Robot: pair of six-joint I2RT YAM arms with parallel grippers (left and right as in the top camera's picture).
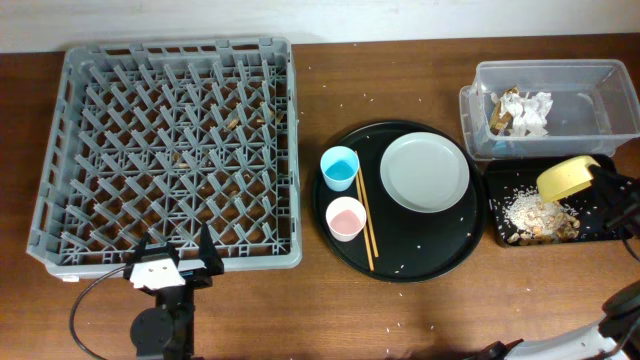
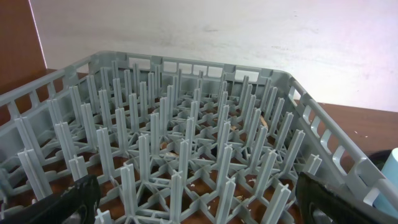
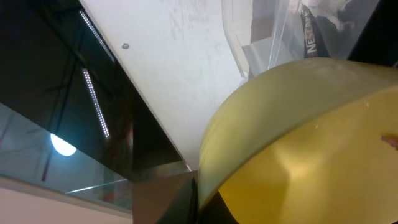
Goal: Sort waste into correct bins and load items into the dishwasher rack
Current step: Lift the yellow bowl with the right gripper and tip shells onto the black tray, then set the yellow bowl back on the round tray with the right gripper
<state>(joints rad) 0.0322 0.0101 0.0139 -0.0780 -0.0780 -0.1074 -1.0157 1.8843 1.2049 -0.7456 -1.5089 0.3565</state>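
My right gripper (image 1: 597, 178) is shut on the rim of the small yellow bowl (image 1: 564, 178) and holds it tilted over the shallow black tray (image 1: 495, 205), where rice and brown scraps (image 1: 535, 217) lie. The bowl fills the lower right of the right wrist view (image 3: 298, 143). The clear tub (image 1: 480, 110) behind it holds the crumpled napkin and wrapper (image 1: 522, 110). The grey plate (image 1: 424, 172), blue cup (image 1: 340, 167), pink cup (image 1: 346, 217) and chopsticks (image 1: 366, 222) sit on the round black tray (image 1: 400, 262). My left gripper (image 1: 172, 260) is open and empty at the front edge of the grey rack (image 1: 170, 150), which fills the left wrist view (image 2: 186, 137).
Rice grains are scattered in the shallow black tray. A few scraps lie on the table under the rack lattice. A black cable (image 1: 85, 305) curls by the left arm base.
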